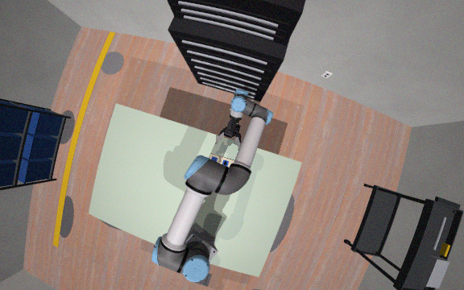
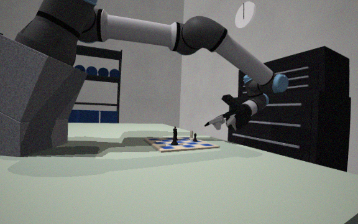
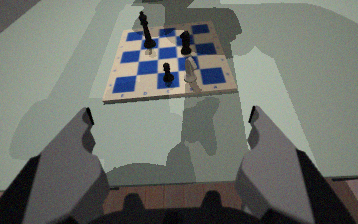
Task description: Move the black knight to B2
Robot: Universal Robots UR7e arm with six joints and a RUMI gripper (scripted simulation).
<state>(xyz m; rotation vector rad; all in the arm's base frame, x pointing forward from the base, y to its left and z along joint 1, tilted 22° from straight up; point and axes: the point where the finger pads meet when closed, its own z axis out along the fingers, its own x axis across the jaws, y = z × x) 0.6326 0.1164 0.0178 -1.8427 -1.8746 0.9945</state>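
Pale green table [image 3: 290, 115], one chessboard [image 3: 130, 90] – four pieces, tool [image 3: 170, 145] open

Around my workstation, grey walls [image 2: 154, 78] enclose a reddish wood-plank floor [image 1: 337, 161] marked by a yellow stripe [image 1: 80, 133]. A pale green table [image 2: 166, 186] fills the centre. A black drawer cabinet [image 2: 306, 106] stands against one wall, blue-stocked shelving [image 1: 10, 145] against another, a dark cart [image 1: 409, 238] in a corner, and a round clock [image 2: 245, 14] hangs high.
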